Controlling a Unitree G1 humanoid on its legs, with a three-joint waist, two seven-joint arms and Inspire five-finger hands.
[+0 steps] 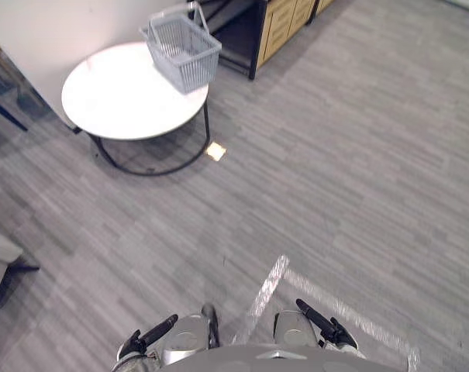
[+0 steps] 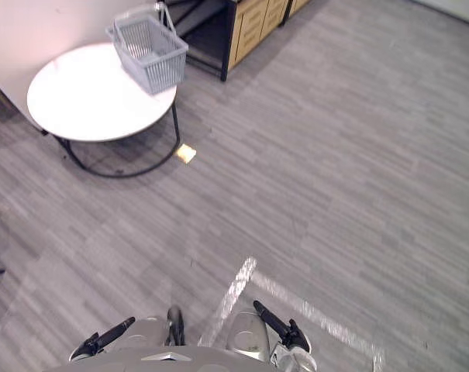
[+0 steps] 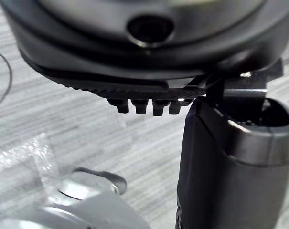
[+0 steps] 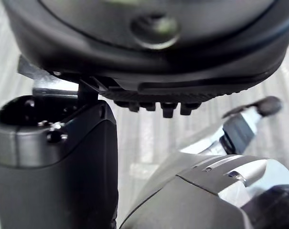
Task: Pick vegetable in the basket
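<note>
The grey plastic lattice basket point(image 1: 183, 51) sits tilted at the far edge of the round white tabletop point(image 1: 114, 97), well apart from both hands. No vegetable can be made out; the basket's inside is too small to read. A vegetable would probably be light and firm, best taken round its middle. The left hand point(image 1: 145, 338) and right hand point(image 1: 327, 329) hang low with fingers point(image 1: 163, 323) straight, holding nothing. A small pale patch point(image 1: 215, 151) on the floor stays unidentifiable.
</note>
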